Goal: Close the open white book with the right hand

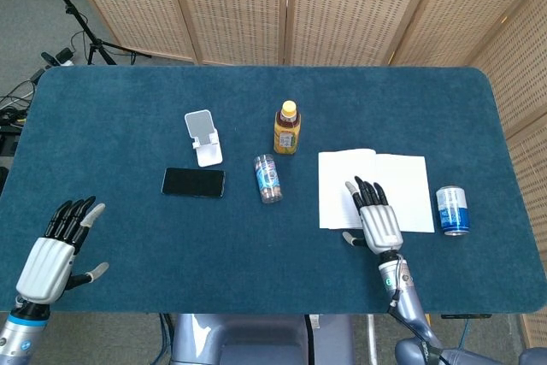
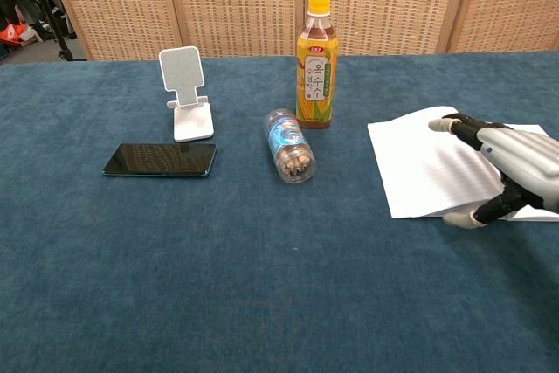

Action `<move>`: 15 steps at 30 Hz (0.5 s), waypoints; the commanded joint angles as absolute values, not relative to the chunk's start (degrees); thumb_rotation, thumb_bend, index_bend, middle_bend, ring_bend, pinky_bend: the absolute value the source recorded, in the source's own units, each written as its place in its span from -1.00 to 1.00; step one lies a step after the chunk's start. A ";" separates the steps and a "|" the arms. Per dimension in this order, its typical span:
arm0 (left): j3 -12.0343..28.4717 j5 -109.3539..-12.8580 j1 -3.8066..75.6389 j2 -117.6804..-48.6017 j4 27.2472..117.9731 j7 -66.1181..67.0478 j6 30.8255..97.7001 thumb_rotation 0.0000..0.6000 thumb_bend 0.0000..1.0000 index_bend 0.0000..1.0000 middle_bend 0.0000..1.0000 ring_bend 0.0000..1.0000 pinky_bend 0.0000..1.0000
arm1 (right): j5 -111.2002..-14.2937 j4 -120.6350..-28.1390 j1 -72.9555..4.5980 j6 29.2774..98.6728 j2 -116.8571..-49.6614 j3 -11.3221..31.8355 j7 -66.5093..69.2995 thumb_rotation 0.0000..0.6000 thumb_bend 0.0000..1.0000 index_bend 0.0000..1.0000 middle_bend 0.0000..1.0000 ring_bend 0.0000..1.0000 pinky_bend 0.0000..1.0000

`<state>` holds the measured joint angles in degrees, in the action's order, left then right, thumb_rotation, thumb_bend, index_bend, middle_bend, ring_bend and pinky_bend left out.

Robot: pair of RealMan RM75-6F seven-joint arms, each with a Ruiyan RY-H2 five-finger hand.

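With fingers spread and holding nothing, the right hand point(image 1: 377, 220) over the white book point(image 1: 402, 179) near the counter's right edge should hook one page edge and fold it across.

Each hand, left hand point(image 1: 51, 256) and right hand point(image 1: 376, 220), has a silver-grey back, black fingers, pale tips.

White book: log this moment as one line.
book: open, flat | right hand: over left page, fingers spread, holding nothing | left hand: open, near table edge | closing: not begun
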<state>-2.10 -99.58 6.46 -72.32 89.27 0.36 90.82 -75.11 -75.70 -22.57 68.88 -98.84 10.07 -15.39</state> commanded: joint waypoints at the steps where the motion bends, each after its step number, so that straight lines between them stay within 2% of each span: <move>1: -2.08 -99.55 6.47 -72.38 89.28 0.47 90.79 1.00 -1.00 -1.00 -1.00 -1.00 -1.00 | -74.93 -75.07 -22.75 68.78 -99.01 10.09 -14.92 1.00 -0.58 -1.00 -1.00 -1.00 -1.00; 15: -2.12 -99.53 6.54 -72.53 89.32 0.73 90.67 1.00 -1.00 -1.00 -1.00 -1.00 -1.00 | -73.67 -73.51 -23.29 68.00 -99.29 10.18 -13.90 1.00 -0.58 -1.00 -1.00 -1.00 -1.00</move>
